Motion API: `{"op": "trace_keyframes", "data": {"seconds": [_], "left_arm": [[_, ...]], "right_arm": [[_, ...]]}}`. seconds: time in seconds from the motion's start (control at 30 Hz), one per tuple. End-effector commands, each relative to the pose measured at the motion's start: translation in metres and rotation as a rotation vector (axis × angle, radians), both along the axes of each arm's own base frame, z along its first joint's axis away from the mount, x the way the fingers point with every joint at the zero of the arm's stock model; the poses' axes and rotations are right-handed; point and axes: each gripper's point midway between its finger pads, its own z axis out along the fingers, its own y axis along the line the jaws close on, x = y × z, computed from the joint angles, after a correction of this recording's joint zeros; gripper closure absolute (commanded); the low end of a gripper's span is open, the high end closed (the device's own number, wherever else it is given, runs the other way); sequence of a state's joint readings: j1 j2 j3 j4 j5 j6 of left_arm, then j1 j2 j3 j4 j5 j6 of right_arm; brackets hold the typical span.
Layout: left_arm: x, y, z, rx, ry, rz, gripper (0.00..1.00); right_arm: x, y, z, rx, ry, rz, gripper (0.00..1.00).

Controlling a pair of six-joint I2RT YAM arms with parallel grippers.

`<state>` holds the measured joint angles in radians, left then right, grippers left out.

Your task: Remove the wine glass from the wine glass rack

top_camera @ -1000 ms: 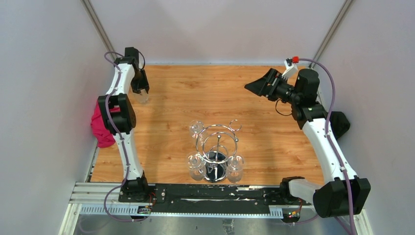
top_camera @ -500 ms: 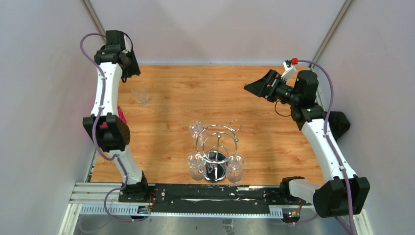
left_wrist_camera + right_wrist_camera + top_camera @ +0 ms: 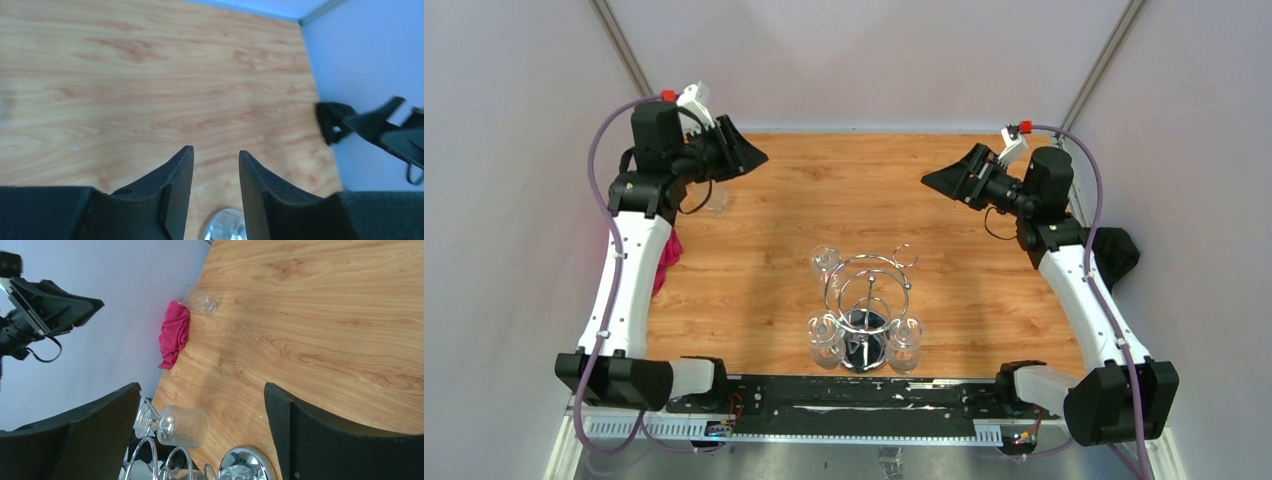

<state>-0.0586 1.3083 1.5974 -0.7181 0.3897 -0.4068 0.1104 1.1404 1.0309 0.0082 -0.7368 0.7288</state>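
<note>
The chrome wine glass rack (image 3: 865,300) stands at the near centre of the table, and three clear wine glasses (image 3: 826,262) hang on it. One more wine glass (image 3: 715,196) stands on the wood at the far left, off the rack. My left gripper (image 3: 757,157) hovers just above and right of that glass, pointing right, open and holding nothing (image 3: 215,151). At the far right my right gripper (image 3: 930,180) hangs wide open and empty (image 3: 202,386). The right wrist view shows a ribbed hanging glass (image 3: 180,426), the rack's loops (image 3: 145,457) and the free glass (image 3: 198,299).
A pink cloth (image 3: 667,258) lies at the table's left edge, close to the free glass and seen as the cloth (image 3: 174,334) from the right wrist. A black object (image 3: 1117,250) sits at the right edge. Grey walls close in the table on three sides.
My left arm has lifted away from the glass at the far left, leaving it standing on the table, and its gripper has swung up to point right. The right arm has barely moved.
</note>
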Motion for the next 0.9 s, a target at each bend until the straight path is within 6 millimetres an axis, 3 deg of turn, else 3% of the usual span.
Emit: {"op": "trace_keyframes", "data": {"seconds": [0.0, 0.1, 0.23, 0.4, 0.6, 0.87], "left_arm": [[-0.03, -0.049, 0.014, -0.287, -0.036, -0.236, 0.56], [-0.048, -0.065, 0.023, -0.398, -0.059, -0.348, 0.55], [-0.066, -0.072, 0.012, -0.44, -0.039, -0.413, 0.52], [-0.079, -0.073, -0.027, -0.395, 0.031, -0.43, 0.51], [-0.099, -0.082, -0.093, -0.316, 0.158, -0.438, 0.51], [-0.113, -0.094, -0.128, -0.315, 0.211, -0.471, 0.52]], "right_arm": [[-0.009, -0.001, 0.006, 0.018, -0.022, 0.017, 0.01], [-0.014, -0.001, 0.007, 0.02, -0.024, 0.023, 0.01], [-0.02, -0.002, 0.008, 0.015, -0.032, 0.021, 0.01], [-0.024, -0.001, 0.004, 0.021, -0.018, 0.024, 0.01], [-0.028, -0.003, 0.002, 0.02, -0.018, 0.019, 0.01], [-0.03, -0.003, 0.001, 0.023, -0.014, 0.013, 0.01]]}}
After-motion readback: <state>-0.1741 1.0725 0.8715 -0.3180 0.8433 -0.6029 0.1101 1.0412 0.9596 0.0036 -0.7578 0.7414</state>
